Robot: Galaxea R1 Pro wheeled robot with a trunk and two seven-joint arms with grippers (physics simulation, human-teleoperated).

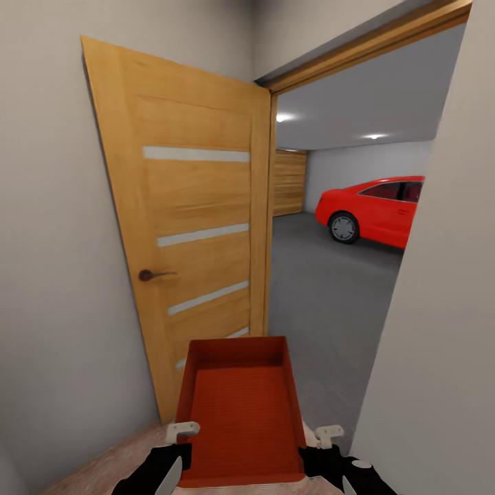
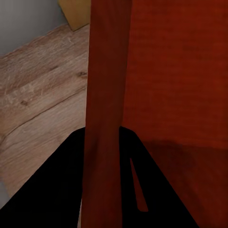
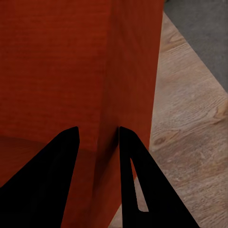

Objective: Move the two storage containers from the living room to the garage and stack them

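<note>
while two grippers clamp, one container (image 1: 240,412) shows.

The left gripper (image 1: 180,450) and right gripper (image 1: 322,447) have glossy black housings, pale cream finger brackets, and flat, tapering black fingers (image 3: 57,175).

Red car (image 1: 377,210) on garage floor (image 1: 323,295)

No legible text or markings.
</note>
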